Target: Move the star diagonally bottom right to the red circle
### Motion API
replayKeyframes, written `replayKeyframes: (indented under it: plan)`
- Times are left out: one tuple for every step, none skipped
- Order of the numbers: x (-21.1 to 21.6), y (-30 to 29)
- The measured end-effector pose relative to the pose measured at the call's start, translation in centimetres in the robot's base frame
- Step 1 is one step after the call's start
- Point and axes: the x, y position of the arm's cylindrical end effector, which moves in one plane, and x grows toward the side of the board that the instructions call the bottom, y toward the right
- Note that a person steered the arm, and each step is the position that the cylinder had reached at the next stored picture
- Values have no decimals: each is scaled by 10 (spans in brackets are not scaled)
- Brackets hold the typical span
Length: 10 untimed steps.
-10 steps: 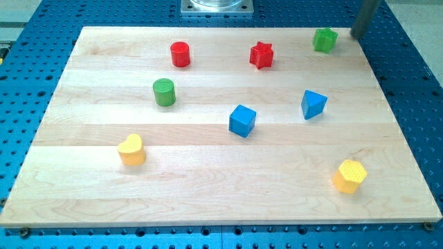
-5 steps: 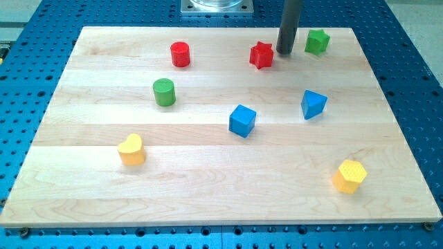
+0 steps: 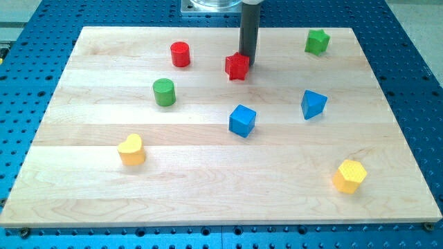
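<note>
The red star point(image 3: 236, 67) lies on the wooden board near the view's top, right of the red circle point(image 3: 180, 54) and slightly lower than it. My tip point(image 3: 248, 65) touches the star's right side, at its upper right edge. The dark rod rises from there to the view's top edge. A second star, green point(image 3: 317, 41), sits at the top right of the board, well apart from my tip.
A green circle point(image 3: 164, 92) sits below the red circle. A blue cube point(image 3: 242, 120) and a blue wedge-like block point(image 3: 313, 104) lie mid-board. A yellow heart point(image 3: 131, 150) is at lower left, a yellow hexagon point(image 3: 349, 176) at lower right. The board point(image 3: 83, 207) rests on a blue perforated base.
My tip swept left from beyond the board's top right corner, past the green star, and reached the red star. The red star has slid left and a little down.
</note>
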Motion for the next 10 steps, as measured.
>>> replayKeyframes:
  plan:
    - [25,0]
    - [26,2]
    - [28,9]
    - [46,21]
    - [47,18]
    - [23,47]
    - [5,72]
    - [4,89]
    - [-3,97]
    - [-12,65]
